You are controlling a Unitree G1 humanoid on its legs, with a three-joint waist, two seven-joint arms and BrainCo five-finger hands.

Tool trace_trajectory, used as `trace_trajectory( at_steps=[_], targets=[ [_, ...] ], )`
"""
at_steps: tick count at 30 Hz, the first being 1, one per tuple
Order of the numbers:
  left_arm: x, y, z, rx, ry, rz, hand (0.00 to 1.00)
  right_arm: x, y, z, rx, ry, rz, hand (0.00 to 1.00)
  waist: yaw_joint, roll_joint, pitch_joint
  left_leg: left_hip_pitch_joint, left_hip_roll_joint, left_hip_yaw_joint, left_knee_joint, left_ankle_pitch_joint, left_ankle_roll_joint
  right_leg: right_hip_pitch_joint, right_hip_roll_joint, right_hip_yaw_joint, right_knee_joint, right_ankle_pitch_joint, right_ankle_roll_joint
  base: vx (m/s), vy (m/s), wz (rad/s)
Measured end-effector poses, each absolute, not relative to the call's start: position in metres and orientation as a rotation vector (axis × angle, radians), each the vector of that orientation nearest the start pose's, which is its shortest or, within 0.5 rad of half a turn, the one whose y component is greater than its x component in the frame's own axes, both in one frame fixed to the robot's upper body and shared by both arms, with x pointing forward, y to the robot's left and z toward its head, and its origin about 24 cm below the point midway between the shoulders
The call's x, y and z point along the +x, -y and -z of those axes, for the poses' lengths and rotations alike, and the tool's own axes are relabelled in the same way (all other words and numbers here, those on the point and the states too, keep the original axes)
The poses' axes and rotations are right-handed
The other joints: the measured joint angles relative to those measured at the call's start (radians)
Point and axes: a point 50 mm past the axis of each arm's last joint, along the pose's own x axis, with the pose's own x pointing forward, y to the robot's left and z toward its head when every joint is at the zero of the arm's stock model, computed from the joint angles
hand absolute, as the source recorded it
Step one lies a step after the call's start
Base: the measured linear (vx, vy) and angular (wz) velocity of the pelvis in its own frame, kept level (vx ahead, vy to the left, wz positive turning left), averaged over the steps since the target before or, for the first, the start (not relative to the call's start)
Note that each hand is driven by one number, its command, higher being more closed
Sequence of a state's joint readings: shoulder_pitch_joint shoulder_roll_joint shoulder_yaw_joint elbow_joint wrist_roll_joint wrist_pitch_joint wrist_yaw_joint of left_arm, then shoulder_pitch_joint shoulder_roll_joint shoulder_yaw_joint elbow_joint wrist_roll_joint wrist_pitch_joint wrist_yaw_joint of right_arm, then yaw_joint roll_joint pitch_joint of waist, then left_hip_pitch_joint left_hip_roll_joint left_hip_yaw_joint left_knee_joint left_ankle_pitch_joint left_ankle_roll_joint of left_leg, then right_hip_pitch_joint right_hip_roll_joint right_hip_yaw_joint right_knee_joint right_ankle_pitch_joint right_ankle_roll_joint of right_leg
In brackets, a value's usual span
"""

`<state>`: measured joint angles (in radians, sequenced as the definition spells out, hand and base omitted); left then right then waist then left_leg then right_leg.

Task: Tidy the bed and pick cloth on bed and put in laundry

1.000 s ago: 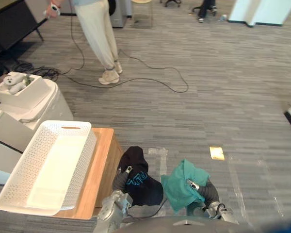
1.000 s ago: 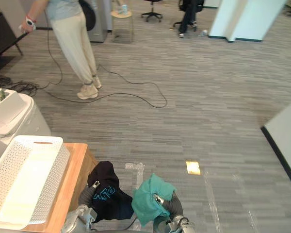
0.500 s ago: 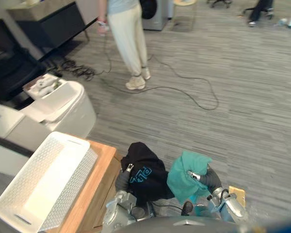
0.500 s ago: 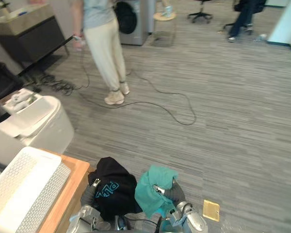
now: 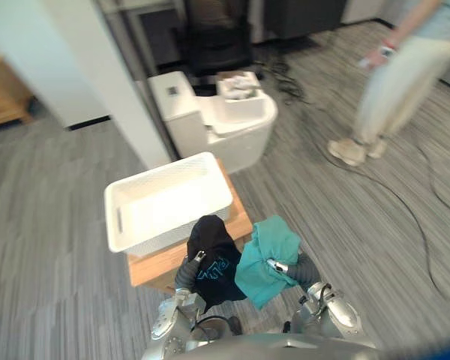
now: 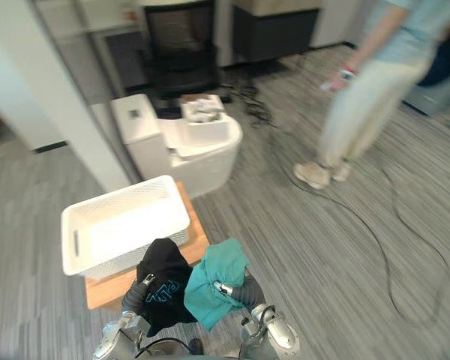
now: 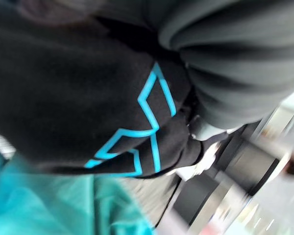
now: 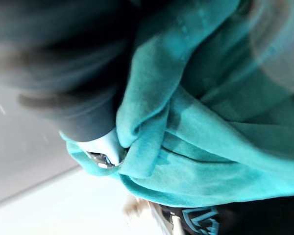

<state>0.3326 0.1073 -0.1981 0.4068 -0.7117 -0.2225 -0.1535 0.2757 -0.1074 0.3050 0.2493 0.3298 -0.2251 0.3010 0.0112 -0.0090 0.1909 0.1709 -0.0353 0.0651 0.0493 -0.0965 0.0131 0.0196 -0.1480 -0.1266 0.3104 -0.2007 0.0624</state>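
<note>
View swung; left robot hand (image 5: pixel 187 274) gripping black cloth (image 5: pixel 216 259).

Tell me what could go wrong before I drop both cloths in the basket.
The black cloth in the left hand and the teal cloth in the right hand hang short of the white basket; either may fall to the floor. Leaning in might bump its wooden table. A person stands close by on the right.
</note>
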Motion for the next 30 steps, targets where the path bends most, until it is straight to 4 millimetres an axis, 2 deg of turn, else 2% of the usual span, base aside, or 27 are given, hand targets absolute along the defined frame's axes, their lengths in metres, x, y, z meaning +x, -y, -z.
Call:
trace_trajectory(
  at_steps=[2, 3, 4, 5, 6, 7, 8, 9, 13, 17, 19, 20, 22, 23, 25, 27, 28, 29, 30],
  targets=[
    [0.118, -0.150, 0.095, -0.591, -0.521, -0.082, 1.00, 0.172, 0.107, 0.045, 0.278, -0.275, -0.423, 1.00, 0.001, 0.029, -0.019, -0.005, 0.030, 0.014, -0.040, 0.015, -0.024, 0.051, 0.017, -0.073, -0.070, 0.007, -0.013, 0.13, -0.154, 0.61],
    [0.118, -0.148, 0.095, -0.592, -0.525, -0.071, 1.00, 0.172, 0.107, 0.045, 0.279, -0.274, -0.417, 1.00, -0.008, 0.031, -0.021, -0.010, 0.037, 0.043, -0.044, 0.015, -0.024, 0.063, 0.017, -0.098, -0.082, 0.008, -0.015, 0.09, -0.126, 1.10],
    [0.119, -0.145, 0.093, -0.596, -0.525, -0.037, 1.00, 0.172, 0.107, 0.046, 0.280, -0.282, -0.391, 1.00, -0.023, 0.029, -0.021, -0.016, 0.062, 0.122, -0.036, 0.015, -0.026, 0.096, 0.011, -0.157, -0.109, 0.009, -0.017, 0.04, -0.085, 1.05],
    [0.120, -0.144, 0.092, -0.602, -0.519, -0.024, 1.00, 0.172, 0.107, 0.046, 0.279, -0.286, -0.378, 1.00, -0.023, 0.026, -0.020, -0.018, 0.074, 0.166, -0.026, 0.016, -0.026, 0.110, 0.007, -0.184, -0.119, 0.009, -0.017, 0.06, -0.076, 1.26],
    [0.121, -0.141, 0.090, -0.611, -0.516, 0.010, 1.00, 0.172, 0.108, 0.047, 0.274, -0.294, -0.342, 1.00, -0.021, 0.024, -0.021, -0.016, 0.092, 0.231, -0.030, 0.032, -0.046, 0.129, 0.003, -0.220, -0.128, 0.009, -0.017, 0.02, -0.009, 0.79],
    [0.122, -0.139, 0.089, -0.601, -0.510, 0.042, 1.00, 0.174, 0.108, 0.048, 0.271, -0.303, -0.320, 1.00, -0.005, 0.024, -0.024, -0.017, 0.088, 0.230, -0.045, 0.049, -0.046, 0.131, 0.001, -0.223, -0.133, 0.011, -0.015, 0.01, 0.013, 0.56],
    [0.121, -0.139, 0.089, -0.592, -0.510, 0.053, 1.00, 0.174, 0.106, 0.049, 0.275, -0.309, -0.311, 1.00, 0.001, 0.026, -0.028, -0.017, 0.084, 0.226, -0.054, 0.053, -0.045, 0.131, 0.000, -0.223, -0.139, 0.013, -0.011, -0.01, 0.048, 0.17],
    [0.118, -0.140, 0.090, -0.587, -0.517, 0.056, 1.00, 0.175, 0.104, 0.048, 0.280, -0.307, -0.306, 1.00, 0.002, 0.018, -0.030, -0.016, 0.078, 0.223, -0.070, 0.060, -0.042, 0.130, -0.001, -0.224, -0.146, 0.015, -0.008, 0.01, 0.045, 0.14],
    [0.111, -0.142, 0.092, -0.552, -0.544, 0.104, 1.00, 0.172, 0.098, 0.052, 0.307, -0.342, -0.278, 1.00, -0.008, -0.017, -0.059, -0.012, 0.063, 0.197, -0.132, 0.097, -0.042, 0.134, -0.003, -0.251, -0.175, 0.021, 0.002, 0.03, 0.024, 0.20],
    [0.113, -0.136, 0.089, -0.534, -0.544, 0.162, 1.00, 0.174, 0.098, 0.052, 0.306, -0.346, -0.255, 1.00, -0.024, -0.019, -0.065, -0.015, 0.066, 0.197, -0.131, 0.114, -0.049, 0.147, -0.003, -0.269, -0.192, 0.031, -0.003, 0.00, -0.017, 0.07],
    [0.117, -0.130, 0.085, -0.531, -0.528, 0.199, 1.00, 0.175, 0.100, 0.051, 0.303, -0.347, -0.242, 1.00, -0.026, -0.016, -0.063, -0.030, 0.070, 0.197, -0.097, 0.099, -0.059, 0.149, -0.011, -0.270, -0.199, 0.040, -0.008, -0.04, -0.021, 0.00],
    [0.120, -0.126, 0.083, -0.529, -0.518, 0.213, 1.00, 0.176, 0.105, 0.051, 0.293, -0.345, -0.232, 1.00, -0.029, -0.013, -0.060, -0.064, 0.100, 0.242, -0.009, 0.044, -0.063, 0.153, -0.013, -0.272, -0.205, 0.048, -0.008, -0.04, -0.030, -0.04],
    [0.121, -0.115, 0.082, -0.538, -0.521, 0.247, 1.00, 0.176, 0.111, 0.051, 0.274, -0.344, -0.227, 1.00, -0.033, 0.005, -0.060, -0.063, 0.169, 0.320, 0.060, 0.034, -0.081, 0.166, -0.014, -0.265, -0.206, 0.051, 0.000, -0.04, 0.001, -0.17],
    [0.120, -0.109, 0.082, -0.545, -0.528, 0.269, 1.00, 0.176, 0.114, 0.051, 0.261, -0.346, -0.230, 1.00, -0.029, 0.018, -0.068, -0.047, 0.177, 0.327, 0.055, 0.032, -0.102, 0.169, -0.028, -0.251, -0.204, 0.050, 0.015, -0.08, 0.146, -0.31],
    [0.124, -0.105, 0.080, -0.534, -0.523, 0.289, 1.00, 0.176, 0.115, 0.051, 0.259, -0.342, -0.230, 1.00, -0.031, 0.015, -0.068, -0.038, 0.144, 0.347, 0.053, 0.013, -0.081, 0.156, -0.068, -0.234, -0.179, 0.044, 0.042, -0.08, 0.250, -0.26],
    [0.132, -0.105, 0.078, -0.503, -0.514, 0.311, 1.00, 0.176, 0.113, 0.050, 0.261, -0.339, -0.234, 1.00, -0.034, -0.007, -0.066, -0.050, 0.100, 0.358, 0.049, -0.009, -0.061, 0.109, -0.127, -0.219, -0.102, 0.016, 0.056, -0.06, 0.230, -0.07],
    [0.136, -0.106, 0.077, -0.486, -0.507, 0.319, 1.00, 0.176, 0.111, 0.049, 0.264, -0.331, -0.241, 1.00, -0.032, -0.019, -0.061, -0.048, 0.072, 0.364, 0.034, -0.020, -0.046, 0.084, -0.162, -0.221, -0.049, 0.009, 0.047, -0.05, 0.241, -0.02],
    [0.138, -0.106, 0.076, -0.483, -0.503, 0.319, 1.00, 0.176, 0.109, 0.049, 0.267, -0.327, -0.246, 1.00, -0.032, -0.022, -0.058, -0.047, 0.064, 0.367, 0.028, -0.021, -0.043, 0.069, -0.173, -0.234, -0.019, 0.014, 0.036, -0.04, 0.238, -0.12],
    [0.139, -0.108, 0.077, -0.473, -0.506, 0.306, 1.00, 0.176, 0.104, 0.048, 0.267, -0.326, -0.269, 1.00, -0.028, -0.028, -0.048, -0.048, 0.065, 0.375, 0.023, -0.021, -0.034, 0.029, -0.186, -0.276, 0.055, 0.042, -0.010, 0.00, 0.141, -0.16]
  ],
)
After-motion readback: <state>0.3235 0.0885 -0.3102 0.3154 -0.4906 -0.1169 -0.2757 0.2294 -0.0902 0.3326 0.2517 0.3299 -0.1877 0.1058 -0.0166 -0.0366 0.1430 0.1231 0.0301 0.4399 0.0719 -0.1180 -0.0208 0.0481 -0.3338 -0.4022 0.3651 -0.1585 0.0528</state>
